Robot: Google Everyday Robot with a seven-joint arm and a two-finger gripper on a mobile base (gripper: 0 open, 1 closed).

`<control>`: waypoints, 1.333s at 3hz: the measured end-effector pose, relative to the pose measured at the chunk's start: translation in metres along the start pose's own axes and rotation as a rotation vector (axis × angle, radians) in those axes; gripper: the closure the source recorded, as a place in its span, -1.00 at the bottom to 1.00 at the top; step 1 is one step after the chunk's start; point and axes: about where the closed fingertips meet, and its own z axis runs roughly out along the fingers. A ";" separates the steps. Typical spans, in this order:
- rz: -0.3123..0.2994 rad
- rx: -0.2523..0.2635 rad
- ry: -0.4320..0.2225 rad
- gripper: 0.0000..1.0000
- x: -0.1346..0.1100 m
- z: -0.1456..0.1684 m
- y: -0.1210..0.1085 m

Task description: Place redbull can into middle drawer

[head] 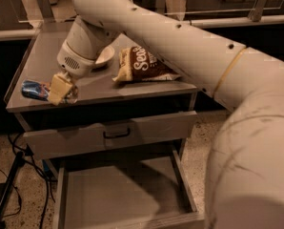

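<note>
The redbull can (33,88) is held on its side just above the front left corner of the grey cabinet top (42,56). It is blue and silver, with a shiny end showing to the right of the gripper. My gripper (60,89) points down from the white arm and sits right over the can's right half, hiding its middle. The middle drawer (118,197) is pulled out below, a wide grey tray with a bare flat floor and low side walls.
A brown chip bag (143,66) lies on the cabinet top to the right of the gripper. A white bowl (104,56) stands behind the wrist. A grey drawer front with a dark loop handle (116,133) sits above the open tray. Cables hang at the lower left.
</note>
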 end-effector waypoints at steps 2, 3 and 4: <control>0.027 0.196 0.031 1.00 0.057 -0.013 0.059; 0.026 0.191 0.042 1.00 0.061 -0.008 0.061; 0.026 0.191 0.042 1.00 0.061 -0.008 0.061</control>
